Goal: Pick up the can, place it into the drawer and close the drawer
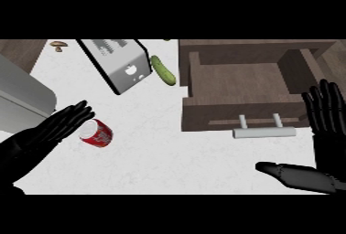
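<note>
The left hand [51,132] reaches in flat, its fingers [73,114] stretched out straight and close together, grasping nothing; their tips lie just beside the top rim of the one red can [97,133], and whether they touch it cannot be told. The can stands upright on the white counter [162,155], just past those fingertips toward the drawer side. The right hand [329,132] is spread wide, fingers [326,101] straight and pointing up over the right front corner of the one open wooden drawer [240,87], thumb [290,172] splayed out far below; it holds nothing. The drawer's pale bar handle [263,132] sits left of those fingers. Beyond the left fingertips lie one silver toaster [121,61], one green cucumber [163,70] and one mushroom [59,45].
</note>
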You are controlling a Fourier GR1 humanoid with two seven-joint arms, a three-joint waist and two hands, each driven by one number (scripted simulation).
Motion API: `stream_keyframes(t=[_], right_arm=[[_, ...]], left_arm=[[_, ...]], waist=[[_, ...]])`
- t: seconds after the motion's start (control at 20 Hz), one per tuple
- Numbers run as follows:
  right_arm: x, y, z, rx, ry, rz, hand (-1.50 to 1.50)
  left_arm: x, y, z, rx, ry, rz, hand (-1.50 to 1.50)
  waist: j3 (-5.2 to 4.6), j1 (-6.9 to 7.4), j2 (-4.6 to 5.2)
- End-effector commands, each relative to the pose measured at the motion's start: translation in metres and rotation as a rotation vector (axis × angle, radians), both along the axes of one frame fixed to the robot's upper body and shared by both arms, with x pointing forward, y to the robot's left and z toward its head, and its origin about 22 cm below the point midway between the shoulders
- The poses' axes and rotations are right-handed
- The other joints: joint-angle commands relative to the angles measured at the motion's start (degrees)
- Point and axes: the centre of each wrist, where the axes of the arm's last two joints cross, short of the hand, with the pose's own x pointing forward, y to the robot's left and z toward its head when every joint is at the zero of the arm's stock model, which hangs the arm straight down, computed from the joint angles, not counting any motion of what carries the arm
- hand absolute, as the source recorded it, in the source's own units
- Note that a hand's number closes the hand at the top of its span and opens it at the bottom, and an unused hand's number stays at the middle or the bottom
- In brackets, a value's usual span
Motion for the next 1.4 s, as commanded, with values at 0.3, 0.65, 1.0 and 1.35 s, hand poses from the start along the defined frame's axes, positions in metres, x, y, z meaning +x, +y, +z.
stream_keyframes(t=[0.3,0.65,1.0,1.35], right_arm=[[-0.037,-0.038,-0.009,0.015,0.103,-0.084,-1.50],[-0.068,-0.075,0.005,0.020,0.089,-0.104,-1.50],[-0.059,-0.090,-0.002,0.009,0.108,-0.098,-1.50],[-0.092,-0.101,0.004,0.025,0.100,-0.098,-1.50]], left_arm=[[0.041,0.132,0.023,0.008,0.104,-0.156,-1.50],[0.035,0.164,0.036,0.041,0.138,-0.169,-1.50],[0.060,0.164,0.021,-0.032,0.301,-0.157,-1.50],[0.072,0.142,0.024,-0.052,0.389,-0.171,-1.50]], waist=[[0.11,0.61,-0.49],[0.14,1.29,-0.77],[0.17,1.28,-0.59],[0.17,1.43,-0.78]])
